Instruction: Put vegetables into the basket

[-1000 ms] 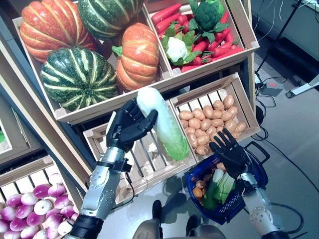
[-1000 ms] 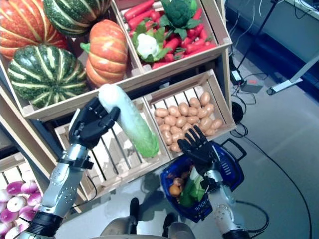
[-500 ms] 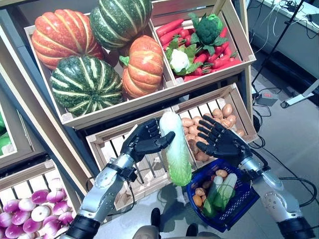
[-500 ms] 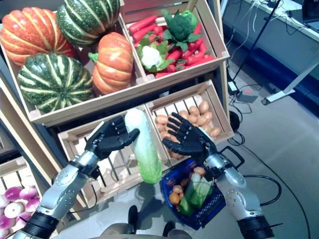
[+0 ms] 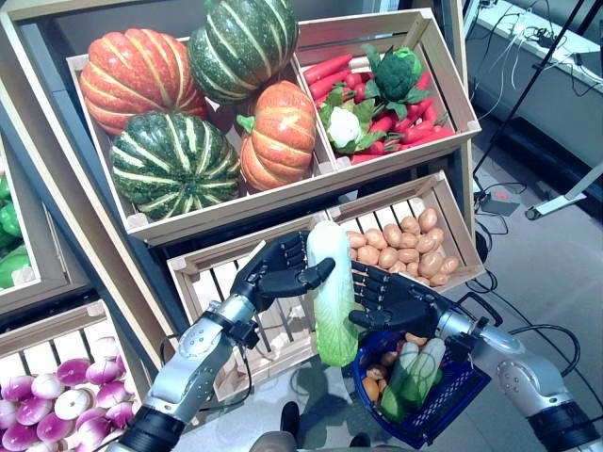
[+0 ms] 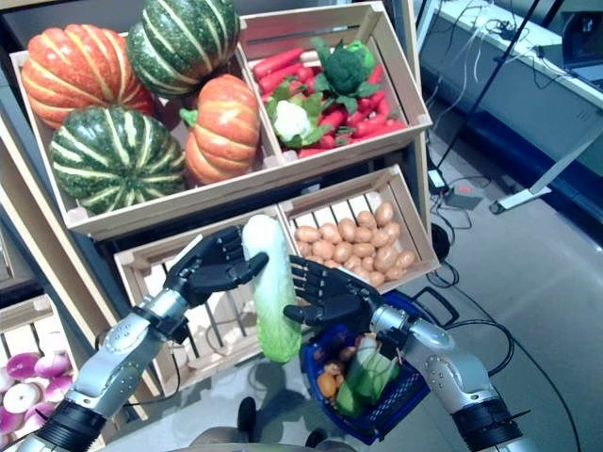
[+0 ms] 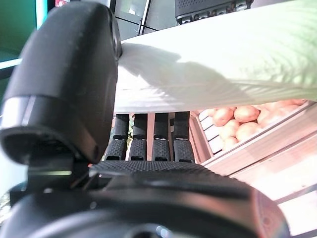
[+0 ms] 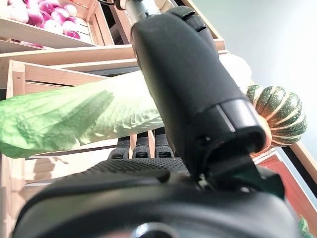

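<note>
My left hand (image 5: 278,273) is shut on a long white and green cabbage (image 5: 330,292) and holds it upright in front of the stand's lower crates, leafy end down, just left of the basket. My right hand (image 5: 400,301) is right beside the cabbage above the blue basket (image 5: 462,386). Its straight fingers reach to the cabbage's right edge and its thumb (image 8: 193,84) sits below them. The cabbage shows in the left wrist view (image 7: 213,64) and the right wrist view (image 8: 74,114). In the basket lie pale green stalks (image 5: 410,372) and small orange-brown round vegetables (image 5: 372,386).
The wooden stand rises behind both hands, with a slatted crate (image 5: 236,301) behind the left hand and a crate of potatoes (image 5: 405,245) behind the right. Cables and a white metal leg (image 5: 565,198) lie on the grey floor at right.
My left hand has carried the cabbage down and to the right, toward the basket. My right hand has risen from the basket's rim to the cabbage. The camera has shifted too.
</note>
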Controlling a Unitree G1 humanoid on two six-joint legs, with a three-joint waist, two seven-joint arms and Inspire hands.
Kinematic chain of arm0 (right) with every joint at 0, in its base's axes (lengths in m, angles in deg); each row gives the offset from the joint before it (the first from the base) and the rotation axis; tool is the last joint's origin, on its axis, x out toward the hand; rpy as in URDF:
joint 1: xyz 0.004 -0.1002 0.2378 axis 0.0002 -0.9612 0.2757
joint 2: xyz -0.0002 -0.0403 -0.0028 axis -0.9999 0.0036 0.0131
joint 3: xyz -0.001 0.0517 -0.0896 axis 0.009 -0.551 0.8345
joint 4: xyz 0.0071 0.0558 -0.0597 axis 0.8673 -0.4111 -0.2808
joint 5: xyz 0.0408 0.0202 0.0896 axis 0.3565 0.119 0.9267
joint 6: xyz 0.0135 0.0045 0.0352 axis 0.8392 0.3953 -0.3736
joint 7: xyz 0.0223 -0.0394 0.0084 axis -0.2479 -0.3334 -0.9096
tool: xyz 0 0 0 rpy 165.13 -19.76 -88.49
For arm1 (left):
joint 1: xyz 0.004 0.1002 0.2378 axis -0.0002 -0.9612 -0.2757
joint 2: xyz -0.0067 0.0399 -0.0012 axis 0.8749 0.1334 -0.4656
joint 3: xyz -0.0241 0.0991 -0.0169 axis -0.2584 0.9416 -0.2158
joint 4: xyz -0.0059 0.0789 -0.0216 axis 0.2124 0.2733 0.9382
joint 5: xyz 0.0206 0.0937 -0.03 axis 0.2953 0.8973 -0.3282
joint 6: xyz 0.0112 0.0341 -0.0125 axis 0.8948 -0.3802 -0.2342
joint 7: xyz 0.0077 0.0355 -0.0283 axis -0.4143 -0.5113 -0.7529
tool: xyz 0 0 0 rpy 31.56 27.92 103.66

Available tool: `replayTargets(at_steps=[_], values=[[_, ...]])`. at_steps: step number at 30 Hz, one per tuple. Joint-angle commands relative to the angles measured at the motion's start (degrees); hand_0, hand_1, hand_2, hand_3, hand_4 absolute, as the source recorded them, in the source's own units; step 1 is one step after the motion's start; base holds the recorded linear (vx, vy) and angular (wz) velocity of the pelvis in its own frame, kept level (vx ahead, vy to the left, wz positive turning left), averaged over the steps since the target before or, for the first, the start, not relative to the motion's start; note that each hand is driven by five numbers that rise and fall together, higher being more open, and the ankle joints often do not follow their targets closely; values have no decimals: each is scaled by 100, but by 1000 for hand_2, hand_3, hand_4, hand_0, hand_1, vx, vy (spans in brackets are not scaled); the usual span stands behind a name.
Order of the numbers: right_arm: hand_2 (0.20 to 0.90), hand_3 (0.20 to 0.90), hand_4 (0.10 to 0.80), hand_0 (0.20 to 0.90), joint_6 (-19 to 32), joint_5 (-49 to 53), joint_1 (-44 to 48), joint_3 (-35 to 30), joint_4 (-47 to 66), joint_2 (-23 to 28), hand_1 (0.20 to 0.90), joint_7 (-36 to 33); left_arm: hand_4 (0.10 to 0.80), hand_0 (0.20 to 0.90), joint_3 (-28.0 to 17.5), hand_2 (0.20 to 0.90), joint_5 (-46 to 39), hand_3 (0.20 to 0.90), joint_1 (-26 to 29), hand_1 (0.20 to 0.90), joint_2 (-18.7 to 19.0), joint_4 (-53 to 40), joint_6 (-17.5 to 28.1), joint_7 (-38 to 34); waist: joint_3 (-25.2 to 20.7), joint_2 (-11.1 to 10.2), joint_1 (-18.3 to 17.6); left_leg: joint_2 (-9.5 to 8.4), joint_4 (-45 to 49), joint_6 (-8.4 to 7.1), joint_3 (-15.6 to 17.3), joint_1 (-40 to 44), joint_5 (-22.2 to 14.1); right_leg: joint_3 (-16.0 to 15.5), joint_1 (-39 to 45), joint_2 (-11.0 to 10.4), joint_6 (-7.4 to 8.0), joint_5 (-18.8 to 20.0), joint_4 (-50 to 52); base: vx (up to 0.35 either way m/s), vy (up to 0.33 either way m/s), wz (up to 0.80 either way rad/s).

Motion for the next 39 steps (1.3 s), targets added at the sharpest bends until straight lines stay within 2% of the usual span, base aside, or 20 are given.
replayTargets(at_steps=[1, 11, 15, 23, 31, 32, 33, 34, 39], values=[[900, 900, 800, 900, 44, 384, 329, 443, 79, -33, 900, 731, 400, 300, -100, 300, -501, 300, 643, 300, -79, -414, 826, 95, -543, -158, 63, -8, 5, -132, 47, 404, -743, 130, -194, -427, 287, 789, -369, 0, 0, 0], [900, 900, 800, 900, -198, 257, 189, 649, -192, -187, 900, 604, 400, 300, -30, 300, -727, 300, 576, 300, -167, -452, 835, 290, -564, -137, 58, -9, 5, -131, 15, 435, -776, 162, -180, -433, 296, 772, -369, 0, 0, 0], [900, 900, 800, 900, -270, 230, 181, 653, -353, -234, 900, 202, 400, 300, 19, 300, -709, 300, 576, 300, -193, -463, 842, 348, -575, -128, 45, -5, 5, -131, 11, 446, -784, 193, -176, -435, 303, 773, -369, 0, 0, 0], [900, 900, 800, 900, 7, 518, 123, 504, -487, -441, 900, -1061, 400, 300, 62, 300, -640, 300, 563, 300, -239, -546, 836, 209, -561, -101, -13, -2, 5, -111, 39, 448, -783, 269, -199, -434, 315, 791, -369, 0, 0, 0], [900, 900, 800, 900, -100, 438, 137, 530, -392, -578, 900, -1196, 400, 300, 142, 300, -412, 300, 620, 300, -253, -606, 629, 144, -544, -85, -42, 3, 5, -106, 56, 436, -768, 306, -228, -423, 318, 806, -369, 0, 0, 0], [796, 796, 731, 796, -115, 436, 150, 553, -381, -565, 796, -1189, 400, 300, 147, 300, -428, 300, 624, 300, -240, -625, 605, 184, -546, -84, -38, 4, 5, -107, 59, 434, -769, 307, -232, -423, 318, 805, -369, 0, 0, 0], [469, 469, 513, 469, -115, 452, 178, 568, -396, -546, 469, -1177, 400, 300, 158, 300, -470, 300, 637, 300, -202, -637, 610, 256, -538, -81, -31, 2, 5, -101, 58, 433, -771, 307, -233, -422, 317, 805, -369, 0, 0, 0], [300, 300, 400, 300, -107, 457, 190, 578, -408, -543, 300, -1173, 400, 300, 168, 300, -486, 300, 640, 300, -196, -644, 607, 282, -536, -79, -28, 0, 5, -100, 54, 433, -771, 306, -232, -423, 317, 806, -369, 0, 0, 0], [300, 300, 400, 300, -57, 479, 194, 631, -431, -552, 300, -1119, 400, 300, 241, 300, -507, 300, 660, 300, -185, -687, 458, 381, -556, -74, -24, -2, 5, -106, 42, 427, -786, 310, -229, -429, 326, 788, -369, 0, 0, 0]])
